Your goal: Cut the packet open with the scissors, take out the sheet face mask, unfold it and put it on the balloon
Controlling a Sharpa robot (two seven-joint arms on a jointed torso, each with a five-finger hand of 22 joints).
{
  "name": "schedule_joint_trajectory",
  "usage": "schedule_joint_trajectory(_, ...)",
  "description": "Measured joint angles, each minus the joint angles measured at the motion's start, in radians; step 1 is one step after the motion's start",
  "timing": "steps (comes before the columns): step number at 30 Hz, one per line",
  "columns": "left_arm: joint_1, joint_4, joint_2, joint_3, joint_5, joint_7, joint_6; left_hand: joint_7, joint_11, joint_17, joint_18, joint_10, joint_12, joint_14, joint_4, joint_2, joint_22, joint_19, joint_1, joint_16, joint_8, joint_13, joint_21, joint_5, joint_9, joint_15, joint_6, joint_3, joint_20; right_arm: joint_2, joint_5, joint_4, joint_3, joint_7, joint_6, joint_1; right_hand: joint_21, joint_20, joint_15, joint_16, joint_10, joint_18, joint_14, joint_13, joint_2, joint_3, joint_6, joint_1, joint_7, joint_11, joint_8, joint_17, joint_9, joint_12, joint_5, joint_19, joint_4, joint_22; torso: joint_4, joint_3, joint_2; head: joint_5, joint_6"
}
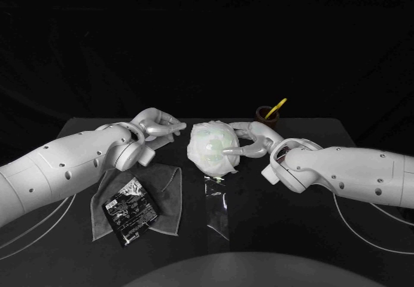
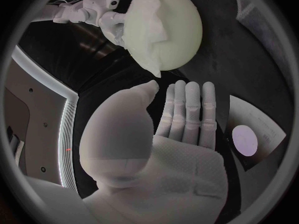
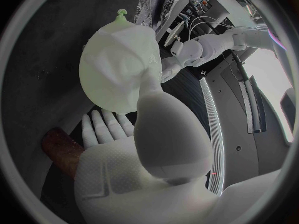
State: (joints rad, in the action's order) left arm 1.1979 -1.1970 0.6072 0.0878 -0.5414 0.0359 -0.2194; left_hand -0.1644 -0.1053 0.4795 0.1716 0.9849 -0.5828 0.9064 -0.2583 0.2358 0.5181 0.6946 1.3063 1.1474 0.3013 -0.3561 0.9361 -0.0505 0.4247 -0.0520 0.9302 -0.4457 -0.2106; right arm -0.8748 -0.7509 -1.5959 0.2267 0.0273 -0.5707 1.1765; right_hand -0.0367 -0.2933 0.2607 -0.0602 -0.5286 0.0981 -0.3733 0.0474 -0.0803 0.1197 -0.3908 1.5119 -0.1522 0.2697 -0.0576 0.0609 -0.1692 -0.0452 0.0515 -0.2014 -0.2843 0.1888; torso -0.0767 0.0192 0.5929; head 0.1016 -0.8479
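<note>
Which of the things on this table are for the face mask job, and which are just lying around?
Job: balloon, sheet face mask on it, black packet, scissors.
Lying about: grey cloth, brown cup, clear film.

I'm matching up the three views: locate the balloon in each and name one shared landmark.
Head view: balloon mid-picture, between left hand and right hand.
Left wrist view: balloon just beyond the left hand.
Right wrist view: balloon against the right hand thumb.
Shared landmark: the white sheet mask draped on it.
</note>
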Motion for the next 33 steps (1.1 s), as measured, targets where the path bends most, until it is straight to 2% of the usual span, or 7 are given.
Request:
schedule_joint_trajectory(4,-0.008,-0.043,0.027,0.001,0.040,-0.002,0.020,0.001,0.011,0.010,0.001,0.043,0.005,0.028,-0.001,0.000,-0.001,0.021,0.000,0.028,-0.006,0.011,0.002,0.000,-0.007,0.006,-0.001,0.024,0.005,0.000,-0.001,0.001,0.000,0.000,0.000,-0.002,0.000,0.000,0.000,0.000,0.000,0.000,0.000,0.000,0.000,0.000,0.000,0.000,0.000,0.000,0.000,0.000,0.000,0.000,0.000,0.000,0.000,0.000,-0.0002,0.0002,0.000,-0.002,0.000)
schedule_joint_trajectory(6,-0.012,-0.057,0.035,0.002,0.050,-0.004,0.026,0.005,0.019,0.021,0.001,0.081,-0.019,0.050,0.002,0.003,0.004,0.038,0.003,0.057,-0.006,0.006,0.019,0.000,-0.010,0.017,-0.005,0.043,0.013,0.000,-0.001,0.001,0.000,0.000,0.000,-0.002,0.000,0.000,0.000,0.000,0.000,0.000,0.000,0.000,0.000,0.000,0.000,0.000,0.000,0.000,0.000,0.000,0.000,0.000,0.000,0.000,0.000,0.000,-0.0002,0.0001,-0.001,-0.004,0.000)
schedule_joint_trajectory(12,-0.021,-0.082,0.048,0.002,0.066,-0.011,0.038,0.024,0.041,0.048,0.001,0.124,-0.089,0.085,0.009,0.012,0.022,0.065,0.013,0.115,-0.006,-0.032,0.054,0.000,-0.015,0.037,0.014,0.080,0.029,0.000,-0.001,0.001,0.000,0.000,0.000,-0.003,0.000,0.000,0.000,0.000,0.000,0.000,0.000,-0.001,0.000,0.000,0.000,0.000,0.000,0.000,0.000,0.000,0.000,0.000,0.000,0.000,0.000,0.000,0.0010,0.0002,0.000,-0.006,0.002)
schedule_joint_trajectory(13,-0.022,-0.086,0.049,0.002,0.067,-0.012,0.039,0.031,0.050,0.089,0.001,0.133,-0.122,0.113,0.011,0.009,0.028,0.072,0.024,0.144,-0.003,-0.053,0.066,0.000,-0.018,0.041,0.021,0.092,0.033,0.000,-0.002,0.001,0.000,0.000,0.000,-0.003,0.000,0.000,0.000,0.000,0.000,0.000,0.000,0.000,0.000,0.000,0.000,0.000,0.000,0.000,0.000,0.000,0.000,0.000,0.000,0.000,0.000,0.000,0.0013,0.0002,0.000,-0.007,0.002)
schedule_joint_trajectory(17,-0.025,-0.099,0.054,0.002,0.067,-0.016,0.041,0.036,0.050,0.155,0.001,0.133,-0.181,0.154,0.015,0.002,0.040,0.078,0.043,0.188,0.000,-0.094,0.090,0.000,-0.024,0.046,0.026,0.114,0.040,-0.001,-0.002,0.001,0.000,0.000,0.000,-0.004,0.000,0.000,0.000,0.000,-0.004,0.000,0.000,0.000,0.000,0.000,0.000,0.000,0.000,-0.004,0.000,0.000,0.000,0.000,0.000,0.000,0.000,-0.001,0.0020,0.0001,0.000,-0.008,0.003)
schedule_joint_trajectory(20,-0.026,-0.104,0.055,0.002,0.065,-0.019,0.041,0.037,0.053,0.176,0.000,0.128,-0.206,0.159,0.015,-0.004,0.046,0.078,0.049,0.203,0.000,-0.112,0.100,0.000,-0.027,0.048,0.027,0.119,0.040,-0.001,-0.002,0.001,0.000,0.000,0.000,-0.004,0.000,0.000,0.000,0.000,-0.004,0.000,0.000,0.000,0.000,0.000,0.000,0.000,0.000,-0.004,0.000,0.000,0.000,0.001,0.000,0.000,0.000,-0.001,0.0024,0.0000,0.000,-0.008,0.003)
schedule_joint_trajectory(33,-0.028,-0.098,0.050,0.002,0.044,-0.030,0.036,0.038,0.052,0.182,-0.001,0.112,-0.229,0.163,0.020,-0.016,0.054,0.077,0.078,0.212,0.000,-0.132,0.112,0.000,-0.036,0.048,0.027,0.126,0.046,-0.001,-0.002,0.001,0.000,0.000,-0.001,-0.005,0.000,0.000,0.000,0.000,-0.004,0.000,0.000,0.000,0.000,0.000,0.000,0.000,0.000,-0.004,0.000,0.000,0.000,0.002,0.000,0.000,0.000,-0.001,0.0022,-0.0003,0.000,-0.009,0.002)
